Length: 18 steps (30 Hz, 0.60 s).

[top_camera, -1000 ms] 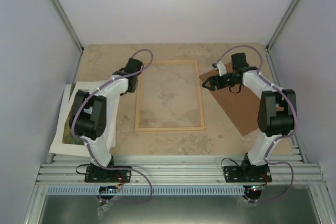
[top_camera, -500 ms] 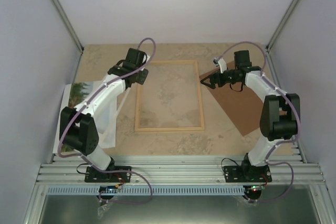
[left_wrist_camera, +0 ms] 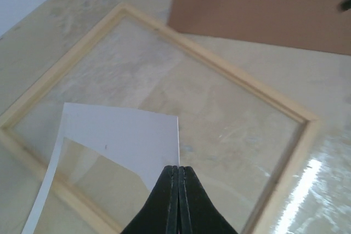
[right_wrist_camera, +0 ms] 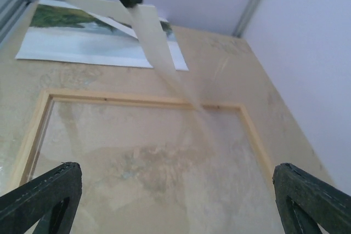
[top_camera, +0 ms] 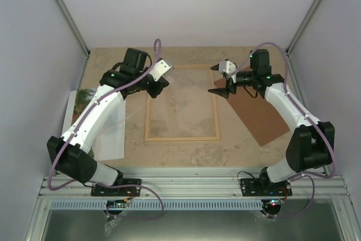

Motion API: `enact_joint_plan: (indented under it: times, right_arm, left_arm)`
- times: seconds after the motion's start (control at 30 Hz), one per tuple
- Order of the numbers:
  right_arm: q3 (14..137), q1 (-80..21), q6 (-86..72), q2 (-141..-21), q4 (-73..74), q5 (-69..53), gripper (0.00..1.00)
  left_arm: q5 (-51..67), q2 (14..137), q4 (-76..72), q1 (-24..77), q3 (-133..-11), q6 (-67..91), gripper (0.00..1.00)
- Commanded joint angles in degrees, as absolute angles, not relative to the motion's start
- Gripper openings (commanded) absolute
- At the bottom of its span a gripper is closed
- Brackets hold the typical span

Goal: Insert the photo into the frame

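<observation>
Over the frame's (top_camera: 181,137) far left corner, we see the left tool (left_wrist_camera: 178,169) with its two fingers pressed together on one corner of a white paper mat with a cut-out window. From the left wrist, the sheet's plain white side faces us. The pinched corner sits right at the fingertips and the paper spreads away from them across the left part of the clear pane. From there the sheet bends down and out to the left, crossing the frame's left rail. The photo lies flat on the worktop (top_camera: 169,153) left of the frame, print side up, with sea, pale sky and shrubs showing. So the photo is resting wholly on the worktop, with only the mat raised and neither of them seated inside the rails.

Across the frame, we find the right tool (top_camera: 220,80) with its fingers spread wide apart and nothing between them. It hangs above the far right corner of the frame, well apart from the photo and pointing toward it. From the right wrist, the lifted strip of paper runs up to the left tool at the top of the view.

On the worktop beside the frame's right rail lies a brown board (top_camera: 256,117), turned at an angle. Its near corner comes just beside the rail, under the right tool.
</observation>
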State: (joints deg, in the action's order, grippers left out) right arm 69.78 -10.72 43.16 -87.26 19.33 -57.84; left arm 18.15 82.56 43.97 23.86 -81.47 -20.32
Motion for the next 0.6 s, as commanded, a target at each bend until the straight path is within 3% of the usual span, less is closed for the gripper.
enact_joint_plan:
  times: [0.0, 0.37, 0.57]
  right_arm:
    - [74.72, -15.97, 56.57, -88.24, 23.74, -60.69, 0.94]
    - [78.17, -26.56, 56.14, -92.13, 26.65, -60.25, 0.76]
    - [79.75, -27.86, 49.39, -93.74, 22.77, -57.32, 0.49]
  left_arm:
    - [32.2, 81.12, 50.92, 23.91, -84.25, -26.0, 0.0]
    - [41.35, 80.68, 52.75, 23.99, -88.75, -25.27, 0.0]
    - [43.38, 81.03, 54.38, 23.98, -90.02, -25.72, 0.0]
